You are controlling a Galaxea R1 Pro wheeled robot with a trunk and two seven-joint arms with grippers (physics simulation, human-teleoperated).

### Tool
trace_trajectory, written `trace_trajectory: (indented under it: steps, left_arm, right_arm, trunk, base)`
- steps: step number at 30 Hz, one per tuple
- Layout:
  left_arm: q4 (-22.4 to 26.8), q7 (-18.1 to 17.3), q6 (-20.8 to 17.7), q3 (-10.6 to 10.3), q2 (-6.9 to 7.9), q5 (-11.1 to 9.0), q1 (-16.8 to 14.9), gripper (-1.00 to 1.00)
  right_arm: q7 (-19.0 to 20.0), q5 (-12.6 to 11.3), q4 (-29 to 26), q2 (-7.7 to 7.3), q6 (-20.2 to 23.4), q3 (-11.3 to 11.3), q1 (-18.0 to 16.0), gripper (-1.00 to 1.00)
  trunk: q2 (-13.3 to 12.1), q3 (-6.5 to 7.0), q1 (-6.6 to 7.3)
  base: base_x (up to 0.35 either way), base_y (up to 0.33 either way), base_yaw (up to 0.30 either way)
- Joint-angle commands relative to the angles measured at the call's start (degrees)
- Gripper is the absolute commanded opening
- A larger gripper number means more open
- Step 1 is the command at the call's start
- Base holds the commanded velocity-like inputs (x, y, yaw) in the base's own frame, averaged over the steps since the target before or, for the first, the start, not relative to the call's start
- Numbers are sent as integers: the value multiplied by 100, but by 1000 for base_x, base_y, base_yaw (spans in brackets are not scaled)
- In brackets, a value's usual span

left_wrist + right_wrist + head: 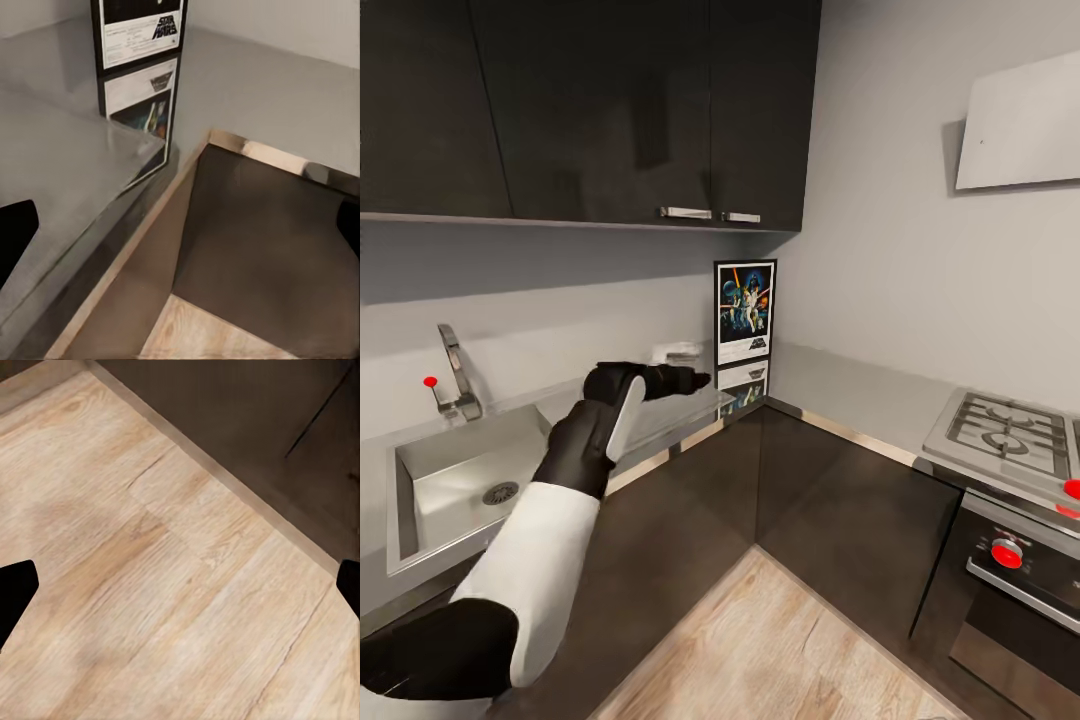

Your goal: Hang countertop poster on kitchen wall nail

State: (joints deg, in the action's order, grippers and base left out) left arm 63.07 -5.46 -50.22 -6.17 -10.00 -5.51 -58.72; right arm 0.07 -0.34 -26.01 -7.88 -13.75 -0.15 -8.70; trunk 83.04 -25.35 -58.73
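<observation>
One poster [745, 312] stands upright in the worktop's [840, 385] inner corner, leaning on the wall, mirrored in the glossy slab. Left gripper [695, 380] reaches toward it over the worktop, near the sink [420, 470], fingers wide, empty. Right gripper [180, 585] over wood floor [150, 585], fingers wide.

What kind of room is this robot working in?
A home kitchen, most likely: there is an inset sink with a faucet, a gas hob over an oven, and dark wall cabinets.
</observation>
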Motion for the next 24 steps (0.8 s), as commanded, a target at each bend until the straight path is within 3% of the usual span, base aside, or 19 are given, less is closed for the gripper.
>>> trace_trajectory:
  steps: [1, 2, 4, 6, 12, 24]
  left_arm:
    - [-330, 27, -19, 29, 0, -57, -218, 100]
    - [-919, 30, 68, 88, 0, -63, -564, 100]
    - [-1391, 32, 278, 130, 0, -66, -818, 100]
    - [-1999, 32, 820, 221, 0, -71, -1124, 100]
    - [-2325, 19, 1097, 316, 0, -79, -1263, 100]
    - [-2434, -1, 1116, 323, 0, -88, -1273, 100]
  right_arm:
    - [3, -33, 2, -12, -111, -10, -3, 100]
    - [6, -120, 4, -28, -256, -52, -2, 100]
    - [3, -219, 24, -38, -356, -99, 2, 100]
    - [4, -360, 179, -82, -496, -167, 64, 100]
    - [108, -413, 301, -162, -884, -194, 202, 100]
    - [125, -408, 315, -169, -956, -188, 270, 100]
  trunk:
    - [4, -7, 0]
    - [4, -7, 0]
    - [4, -7, 0]
    - [4, -7, 0]
    - [4, -7, 0]
    - [4, -7, 0]
  base:
    - [0, 0, 0]
    - [0, 0, 0]
    - [0, 0, 0]
    - [0, 0, 0]
    - [53, 0, 0]
    - [307, 0, 0]
